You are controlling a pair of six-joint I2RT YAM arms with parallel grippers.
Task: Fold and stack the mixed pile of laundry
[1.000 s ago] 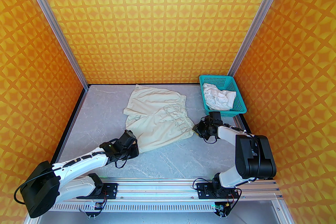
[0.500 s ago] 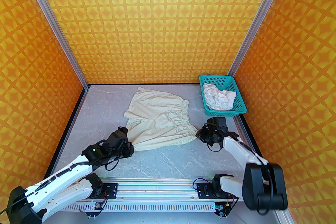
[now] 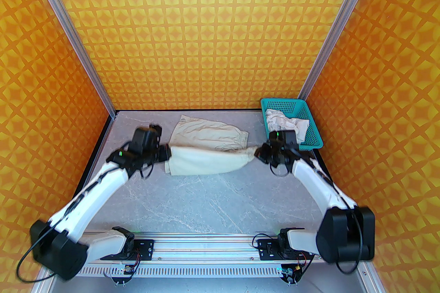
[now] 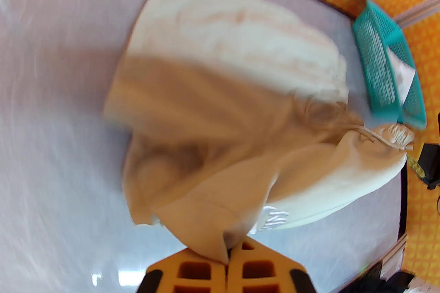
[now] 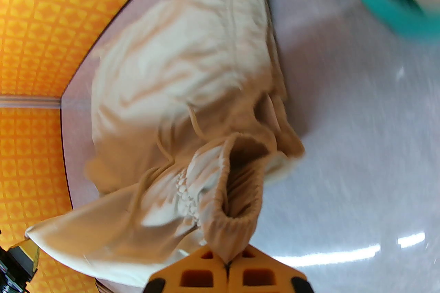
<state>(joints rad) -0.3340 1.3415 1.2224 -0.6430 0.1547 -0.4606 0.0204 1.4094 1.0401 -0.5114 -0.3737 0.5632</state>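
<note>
The left gripper [image 4: 227, 264] is clamped on a hem corner of the beige-cream garment [image 4: 223, 106], which drapes onto the grey table [image 4: 51, 120]. The teal basket [image 4: 381, 58] stands beyond it.

Beige-cream shorts [image 3: 206, 161], gathered elastic waistband at my right, near half lifted and pulled taut left to right above far half lying flat on table [image 3: 206, 202], white shirt [image 3: 287, 125] crumpled in teal basket [image 3: 283, 103], far right corner.

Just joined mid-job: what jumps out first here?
The beige-cream shorts span mid-table, their near half pulled taut between the left tool, shut on a leg hem, and the right tool, shut on the gathered waistband. At far right, a crumpled white shirt sits in the teal basket.
</note>
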